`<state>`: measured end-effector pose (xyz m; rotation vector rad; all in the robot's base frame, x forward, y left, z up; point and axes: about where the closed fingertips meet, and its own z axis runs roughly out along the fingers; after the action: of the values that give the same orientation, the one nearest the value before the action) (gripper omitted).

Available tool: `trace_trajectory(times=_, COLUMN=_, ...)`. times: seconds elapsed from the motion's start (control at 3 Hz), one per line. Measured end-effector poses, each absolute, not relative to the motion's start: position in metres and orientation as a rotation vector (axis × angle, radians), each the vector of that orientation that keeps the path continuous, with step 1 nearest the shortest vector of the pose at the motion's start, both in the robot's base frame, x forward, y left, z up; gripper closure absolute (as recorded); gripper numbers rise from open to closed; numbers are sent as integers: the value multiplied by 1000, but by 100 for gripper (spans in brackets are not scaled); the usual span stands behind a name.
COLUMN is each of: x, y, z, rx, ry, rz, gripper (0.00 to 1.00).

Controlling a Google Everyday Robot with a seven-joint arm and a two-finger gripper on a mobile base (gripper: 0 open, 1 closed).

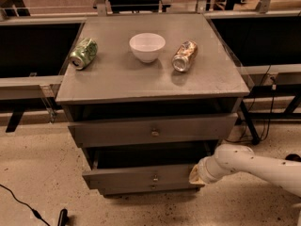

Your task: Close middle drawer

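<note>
Grey cabinet (141, 81) before us: its middle drawer (127, 177) stands pulled out, under the top drawer (113, 132), which also juts out. We see the gripper (195, 175) low at the middle drawer's right front corner, right against it; whether it is wide or narrow we cannot tell. On the cabinet top a green can (83, 53) lies near the left edge, with a bowl (147, 46) mid-back and a brown can (184, 56) to its right.

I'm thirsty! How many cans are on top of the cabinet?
2. A green can lies left of the white bowl, a brownish can right of it. None seem hidden. The gripper is low, at the right end of the middle drawer.
</note>
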<state>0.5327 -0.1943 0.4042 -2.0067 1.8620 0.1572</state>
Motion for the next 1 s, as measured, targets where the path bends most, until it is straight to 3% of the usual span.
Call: trace_trajectory(times=1.0, x=538, y=-192, z=407, rx=-1995, ry=1850, rz=140, gripper=100)
